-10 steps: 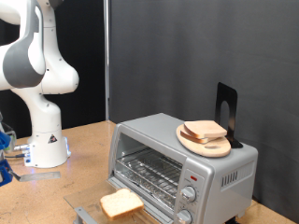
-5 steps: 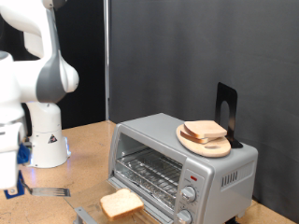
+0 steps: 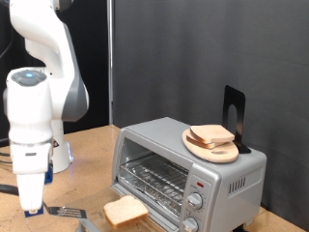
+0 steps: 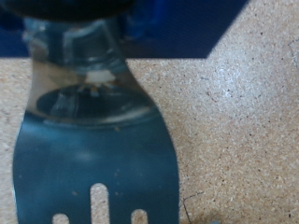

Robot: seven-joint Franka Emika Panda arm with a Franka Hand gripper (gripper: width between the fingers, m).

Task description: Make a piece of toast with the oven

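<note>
The silver toaster oven [image 3: 217, 174] stands at the exterior view's right with its glass door folded down and the wire rack [image 3: 154, 181] bare. The piece of toast [image 3: 126, 210] lies on the open door. My gripper [image 3: 32, 203] hangs low at the exterior view's left, shut on a slotted metal spatula [image 3: 66, 211] whose blade points toward the toast, a short gap away. In the wrist view the spatula [image 4: 98, 159] fills the picture just above the wooden table, held under the blue gripper [image 4: 79, 37].
A round wooden plate [image 3: 203, 147] with two stacked bread slices [image 3: 210, 134] sits on top of the oven, in front of a black stand [image 3: 234, 111]. The robot's base [image 3: 60, 155] stands behind the arm. A dark curtain backs the table.
The arm has swung down and toward the exterior view's right, bringing the spatula low over the table closer to the toast. Oven, toast and plate have not moved.
</note>
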